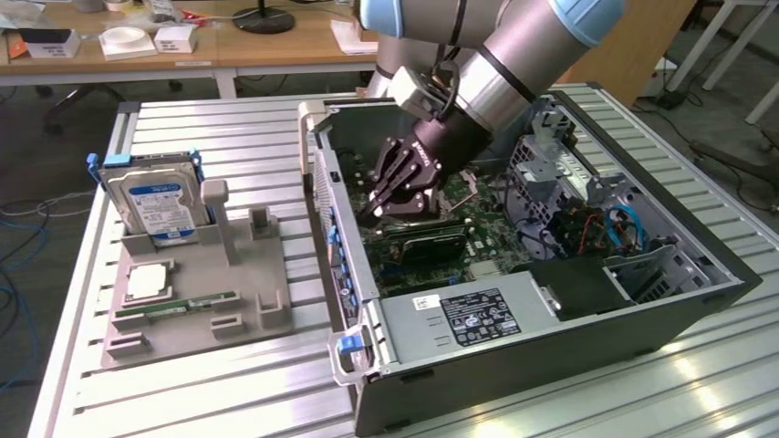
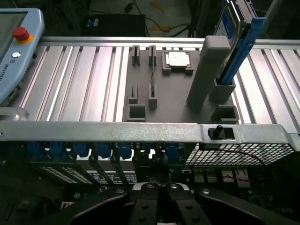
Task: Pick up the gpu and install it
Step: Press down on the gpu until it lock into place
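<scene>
Nearest, computer case (image 1: 548, 365): lies on its side with the panel off, on the exterior view's right of the slatted table (image 1: 219, 128); a grey box with a black label (image 1: 481, 315) sits at its near end.
Grey tray (image 1: 182, 338): on the table to the exterior view's left of the case, just beside it.
Memory stick (image 1: 177, 307): narrow and green, standing on its long edge at the near end of the tray.
Processor chip (image 1: 149, 281): square and silvery, just behind the stick.
Motherboard (image 1: 487, 237): on the floor of the case, with blue cables (image 1: 621, 228) to its right.
Gripper (image 1: 379, 208): down inside the case over the motherboard, near the wall on the tray's side; its black fingers (image 2: 149, 197) are pressed together, and I see nothing between them.
Gpu: I cannot tell it apart from the dark boards under the gripper's tip.
Hard drive (image 1: 156, 205): silver with a blue label, standing upright at the far end of the tray.
Arm (image 1: 512, 55): grey with pale blue caps, slanting down into the case from the far side.
Wooden desk (image 1: 280, 46): beyond the table, with small boxes on it.
</scene>
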`<state>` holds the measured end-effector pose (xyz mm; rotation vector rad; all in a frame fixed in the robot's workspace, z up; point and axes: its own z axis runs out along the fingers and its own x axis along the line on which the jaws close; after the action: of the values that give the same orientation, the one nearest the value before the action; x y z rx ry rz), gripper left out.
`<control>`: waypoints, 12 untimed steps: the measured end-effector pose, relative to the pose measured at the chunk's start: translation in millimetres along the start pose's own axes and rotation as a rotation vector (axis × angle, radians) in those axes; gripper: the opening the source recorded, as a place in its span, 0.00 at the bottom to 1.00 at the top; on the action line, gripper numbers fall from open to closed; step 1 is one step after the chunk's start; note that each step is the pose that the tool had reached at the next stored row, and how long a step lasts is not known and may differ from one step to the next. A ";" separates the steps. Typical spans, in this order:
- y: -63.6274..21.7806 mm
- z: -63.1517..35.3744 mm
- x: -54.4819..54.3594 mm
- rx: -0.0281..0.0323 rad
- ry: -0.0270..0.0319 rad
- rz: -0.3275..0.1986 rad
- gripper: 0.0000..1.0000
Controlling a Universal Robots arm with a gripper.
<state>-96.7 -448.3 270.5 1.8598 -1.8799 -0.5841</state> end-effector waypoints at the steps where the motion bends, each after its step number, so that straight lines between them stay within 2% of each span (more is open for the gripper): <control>1: -0.1 0.4 0.3 -0.0008 0.0001 0.000 0.10; 5: -1.4 3.4 1.0 -0.0047 0.0018 -0.001 0.10; 12: -4.4 9.5 1.1 -0.0185 0.0063 0.000 0.10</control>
<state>-98.6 -449.5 260.3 1.8481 -1.8641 -0.5932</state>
